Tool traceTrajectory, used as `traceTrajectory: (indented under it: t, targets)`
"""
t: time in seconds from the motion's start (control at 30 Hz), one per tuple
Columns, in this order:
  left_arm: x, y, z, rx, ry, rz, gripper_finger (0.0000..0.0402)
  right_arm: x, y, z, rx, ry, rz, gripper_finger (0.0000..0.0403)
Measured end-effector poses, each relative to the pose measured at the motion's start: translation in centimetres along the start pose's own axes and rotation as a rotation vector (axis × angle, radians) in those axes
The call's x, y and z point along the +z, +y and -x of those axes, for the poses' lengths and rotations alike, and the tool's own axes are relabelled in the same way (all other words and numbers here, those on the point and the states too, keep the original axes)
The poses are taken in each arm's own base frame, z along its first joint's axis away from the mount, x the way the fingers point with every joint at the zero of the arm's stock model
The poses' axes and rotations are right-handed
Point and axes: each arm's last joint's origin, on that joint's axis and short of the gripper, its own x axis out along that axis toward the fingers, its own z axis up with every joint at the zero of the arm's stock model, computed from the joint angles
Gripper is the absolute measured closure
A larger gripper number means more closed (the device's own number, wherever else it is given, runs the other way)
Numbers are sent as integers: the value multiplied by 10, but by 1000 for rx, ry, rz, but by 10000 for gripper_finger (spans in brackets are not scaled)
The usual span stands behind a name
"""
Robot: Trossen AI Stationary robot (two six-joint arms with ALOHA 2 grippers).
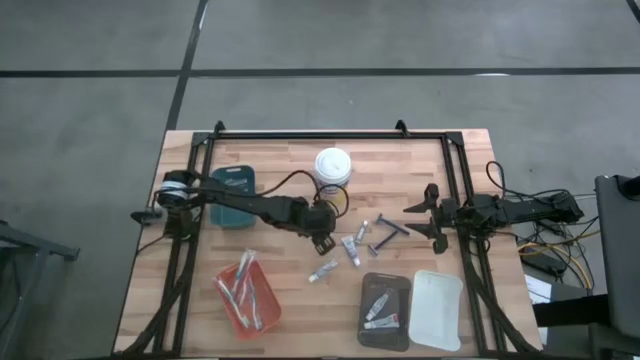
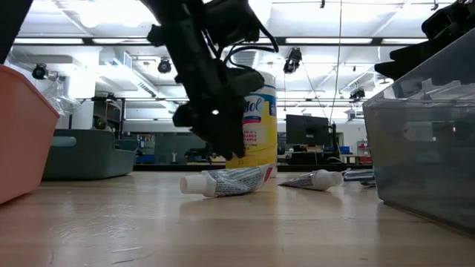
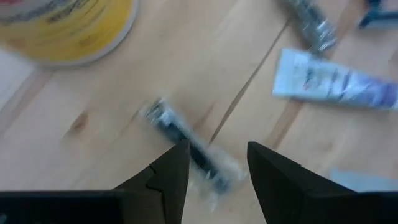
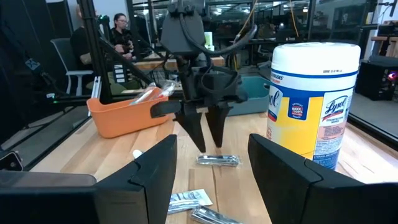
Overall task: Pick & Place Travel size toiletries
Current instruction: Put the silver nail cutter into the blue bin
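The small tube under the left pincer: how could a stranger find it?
Start at the yellow wipes tub with the white lid. Just in front of it the left pincer hangs open over a small silvery tube. It lies alone on bare wood, apart from the other tubes.

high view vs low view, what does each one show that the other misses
Only the high view shows the whole layout: the orange tray holding toothbrushes, the teal tray, the white tray, the razors and the right gripper waiting open by the table's right side.

The low view shows the yellow label on the tub and the room behind the table.

Both show the left gripper, open, low over a small tube, the tub, and the dark tray.
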Motion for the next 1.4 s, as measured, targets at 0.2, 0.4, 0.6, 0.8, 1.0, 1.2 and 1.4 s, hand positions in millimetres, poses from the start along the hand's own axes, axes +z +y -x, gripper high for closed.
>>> traceTrajectory:
  t: [0.2, 0.4, 0.6, 0.8, 1.0, 1.2, 1.4]
  targets:
    - [-8, 3, -11, 19, -93, 15, 234, 0, 0, 0, 0, 0, 0, 207]
    - [-19, 8, -16, 115, -162, 81, 234, 0, 0, 0, 0, 0, 0, 207]
    - [-35, 4, -23, 68, -199, 125, 234, 0, 0, 0, 0, 0, 0, 207]
    - [-54, 7, -28, 135, -235, 119, 235, 0, 0, 0, 0, 0, 0, 207]
    - [-66, 15, -30, 205, -199, 120, 235, 0, 0, 0, 0, 0, 0, 207]
    - [-66, 16, -29, 242, -197, 73, 240, 0, 0, 0, 0, 0, 0, 207]
    - [-66, 16, -29, 228, -184, 67, 298, 0, 0, 0, 0, 0, 0, 207]
